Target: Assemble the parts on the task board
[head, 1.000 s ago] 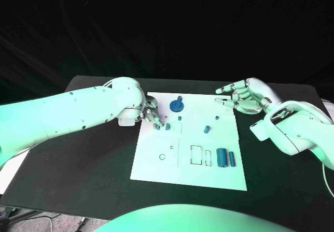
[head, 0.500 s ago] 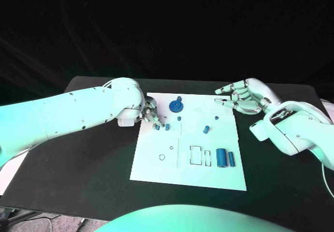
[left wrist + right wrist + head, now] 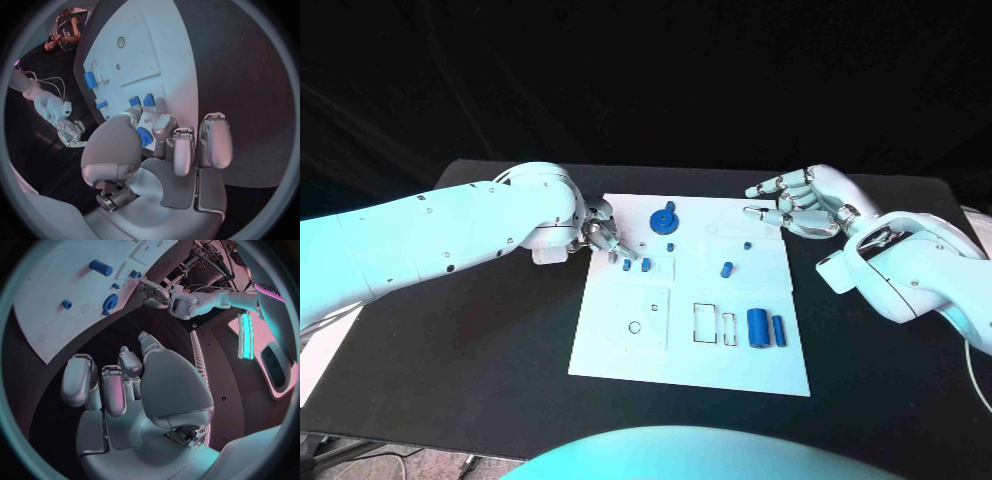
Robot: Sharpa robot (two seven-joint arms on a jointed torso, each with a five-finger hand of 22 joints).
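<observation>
- Your task board [image 3: 646, 340] sits mid-table [image 3: 473, 340], white plate.
- L hand [image 3: 599, 232] at board's far-left corner, fingertips down near two small blue pegs [image 3: 636, 265]. Wrist view: fingers curled in; can't tell whether anything's pinched.
- R hand [image 3: 798, 203] hovers off board's far-right corner, fingers apart, grasping nothing.
- Blue gear [image 3: 665, 218] near far edge, betw. the two hands.
- Angled blue piece [image 3: 727, 268] mid-board, apart from the rest.
- Two blue cylinders [image 3: 766, 327] lie side by side at R edge, just beside the rectangular cutouts [image 3: 714, 323].
</observation>
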